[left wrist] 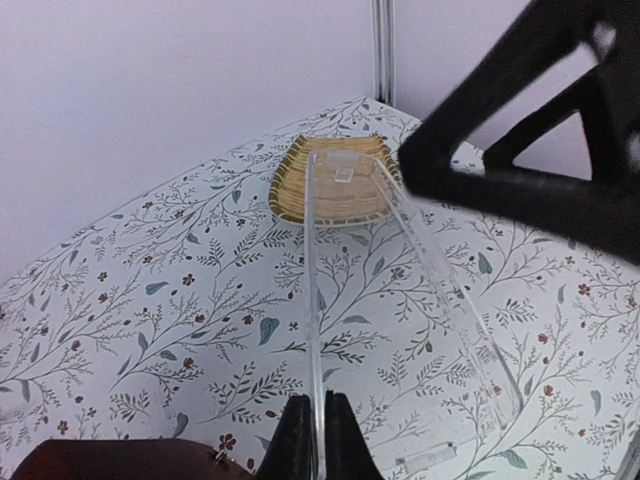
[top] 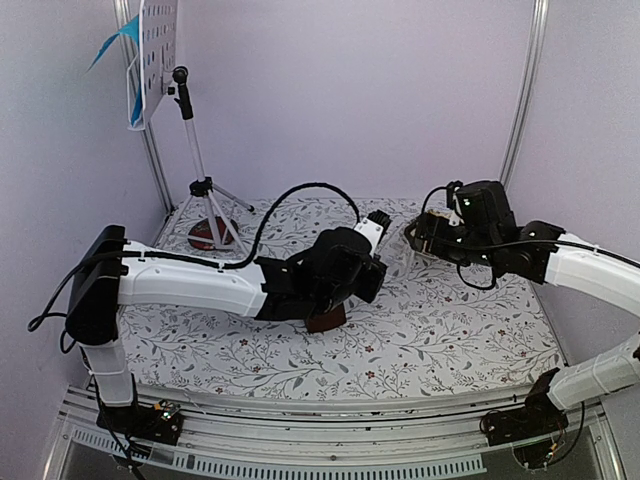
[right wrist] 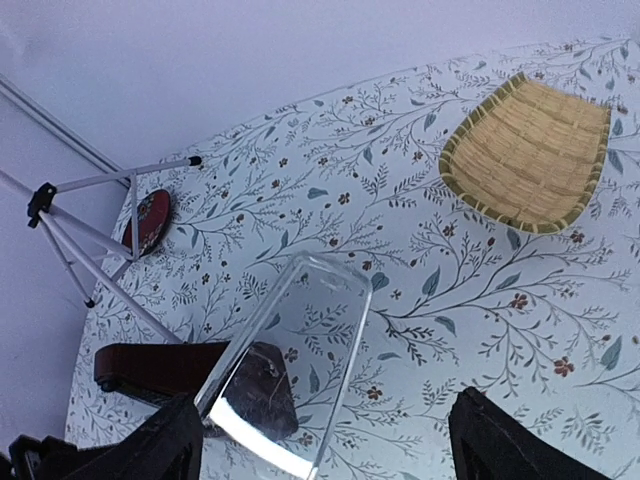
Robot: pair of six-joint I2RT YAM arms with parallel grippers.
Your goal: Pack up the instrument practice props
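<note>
Metronome (right wrist: 150,368) on table (right wrist: 400,250), left tool (left wrist: 318,430) pinching clear cover (left wrist: 380,280), right tool (right wrist: 325,420) spread.

White tablecloth (top: 450,330) patterned with grey-green vines, small red flowers — straw-yellow woven basket (right wrist: 530,150), dark brown pyramid metronome (right wrist: 150,368), silver tripod music stand with white perforated desk (top: 195,150), blue music sheet (top: 120,35), clear acrylic panel (right wrist: 300,340).

Music stand (top: 193,140) upright at far left holding blue sheets (top: 122,35); dark brown metronome (top: 326,320) sits mid-table.
</note>
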